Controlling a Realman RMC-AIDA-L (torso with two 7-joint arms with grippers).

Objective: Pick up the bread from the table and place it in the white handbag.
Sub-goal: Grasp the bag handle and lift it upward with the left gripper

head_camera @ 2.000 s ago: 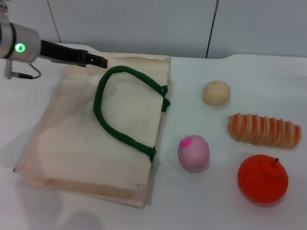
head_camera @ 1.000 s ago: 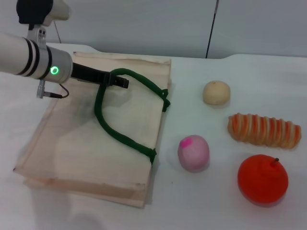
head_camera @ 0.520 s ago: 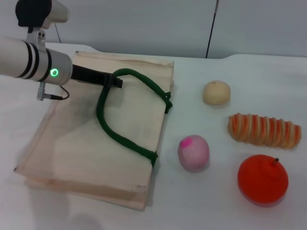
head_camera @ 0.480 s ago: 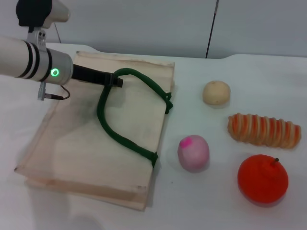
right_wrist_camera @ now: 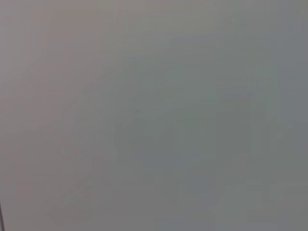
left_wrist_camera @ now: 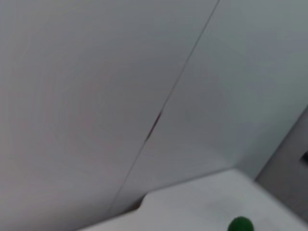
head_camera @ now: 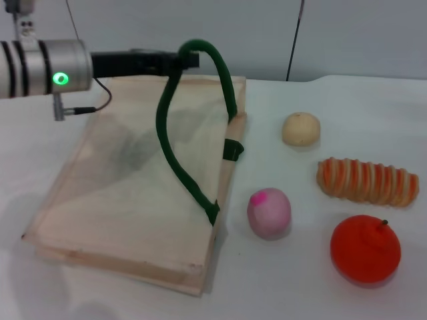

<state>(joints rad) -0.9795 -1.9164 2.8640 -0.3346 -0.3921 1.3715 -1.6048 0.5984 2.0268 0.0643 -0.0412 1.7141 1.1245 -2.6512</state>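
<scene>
The bread (head_camera: pixel 367 181), a ridged orange-and-cream striped loaf, lies on the white table (head_camera: pixel 287 287) at the right. The white handbag (head_camera: pixel 113 200) lies flat on the left, its right edge pulled up a little. My left gripper (head_camera: pixel 187 60) is above the bag's far edge, shut on the top of the dark green handle (head_camera: pixel 175 157), which it holds raised in a tall loop. A small green spot (left_wrist_camera: pixel 239 224) shows at the edge of the left wrist view. The right gripper is out of view; its wrist view shows only blank grey.
A plain beige bun (head_camera: pixel 301 129) sits behind the bread. A pink-topped ball (head_camera: pixel 269 213) lies beside the bag's right edge. A red-orange round fruit (head_camera: pixel 365 249) sits in front of the bread. A grey wall stands behind the table.
My left gripper has risen and moved slightly right with the green handle, pulling it from lying on the bag into an upright loop. The bag's right edge has lifted and shifted.
</scene>
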